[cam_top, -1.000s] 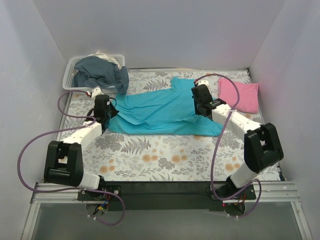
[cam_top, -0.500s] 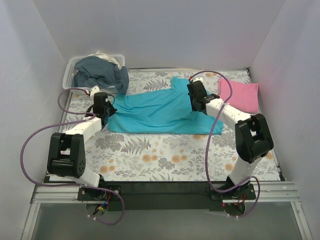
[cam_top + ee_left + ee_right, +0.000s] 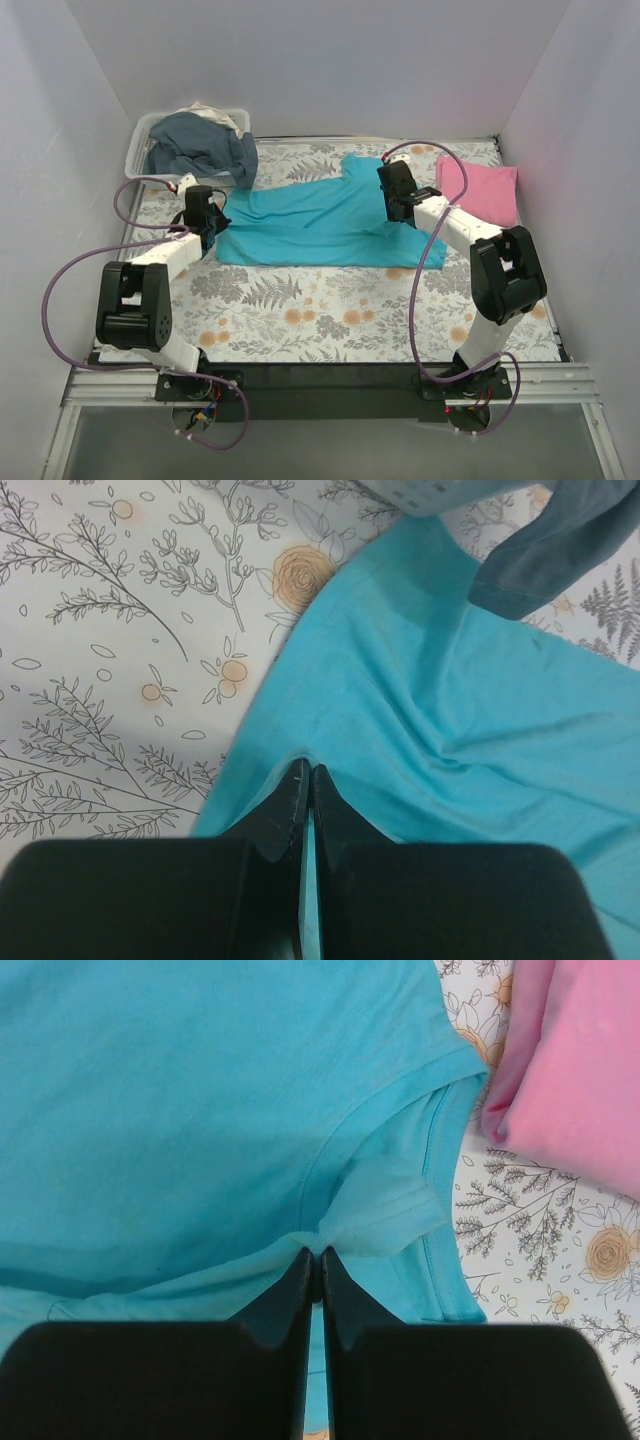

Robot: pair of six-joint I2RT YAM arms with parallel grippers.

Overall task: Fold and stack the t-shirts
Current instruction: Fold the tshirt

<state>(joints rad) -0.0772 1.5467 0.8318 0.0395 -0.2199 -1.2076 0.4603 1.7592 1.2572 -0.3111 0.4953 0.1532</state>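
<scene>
Turquoise t-shirt [image 3: 320, 225] is spread across the middle of the floral table [image 3: 320, 310]. Its left edge is pinched by the left gripper [image 3: 307, 776], jaws clamped on the fabric. A bunched fold at its right end is clamped by the right gripper [image 3: 318, 1258]. Pink t-shirt [image 3: 482, 192] is laid folded just beside it at far right.

Left arm [image 3: 165, 260] and right arm [image 3: 455, 222] both showing white tubular links with bulky black joint housings. A purple cable [image 3: 413, 305] is looping loosely along each arm. Left claw [image 3: 305, 778], right claw [image 3: 313, 1263]: matte black fingers [image 3: 288, 815] tapering to thin tips
</scene>
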